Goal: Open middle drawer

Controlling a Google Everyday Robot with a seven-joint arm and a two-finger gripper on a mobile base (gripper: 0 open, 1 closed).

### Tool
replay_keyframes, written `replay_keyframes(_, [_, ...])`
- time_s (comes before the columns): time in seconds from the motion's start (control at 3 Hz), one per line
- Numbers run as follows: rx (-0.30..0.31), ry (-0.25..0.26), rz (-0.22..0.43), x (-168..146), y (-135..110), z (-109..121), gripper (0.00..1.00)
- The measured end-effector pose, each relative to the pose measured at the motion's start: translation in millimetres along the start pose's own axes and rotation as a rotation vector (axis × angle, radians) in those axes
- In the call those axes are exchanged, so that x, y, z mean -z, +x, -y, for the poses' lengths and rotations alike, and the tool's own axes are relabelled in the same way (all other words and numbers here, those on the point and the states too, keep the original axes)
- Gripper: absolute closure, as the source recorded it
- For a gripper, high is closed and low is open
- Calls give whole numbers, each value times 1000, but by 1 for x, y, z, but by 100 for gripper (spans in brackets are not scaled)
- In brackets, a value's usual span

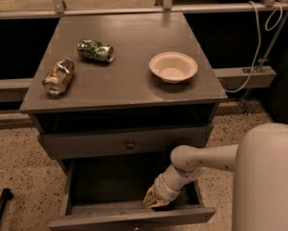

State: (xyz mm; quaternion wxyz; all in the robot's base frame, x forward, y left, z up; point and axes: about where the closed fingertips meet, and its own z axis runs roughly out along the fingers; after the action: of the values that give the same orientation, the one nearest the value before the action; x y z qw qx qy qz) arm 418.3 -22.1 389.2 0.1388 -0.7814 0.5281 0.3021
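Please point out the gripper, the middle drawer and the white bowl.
gripper (154, 202): camera view, its yellowish tip inside the open drawer.
middle drawer (100, 218): camera view, top edge of its front panel.
white bowl (173, 67): camera view, its bare inner bottom.

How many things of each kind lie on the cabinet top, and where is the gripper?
Cans: 2, the green can and the brown can
Bowls: 1, the white bowl
Total: 3
The gripper is down inside the open middle drawer.
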Motion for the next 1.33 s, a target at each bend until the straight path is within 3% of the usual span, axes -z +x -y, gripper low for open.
replay_keyframes(0.67, [6, 4, 18, 4, -6, 5, 100])
replay_keyframes(1.0, [26, 133, 71, 16, -27, 2, 100])
replay_keyframes(1.33, [35, 380, 121, 42, -36, 15, 100])
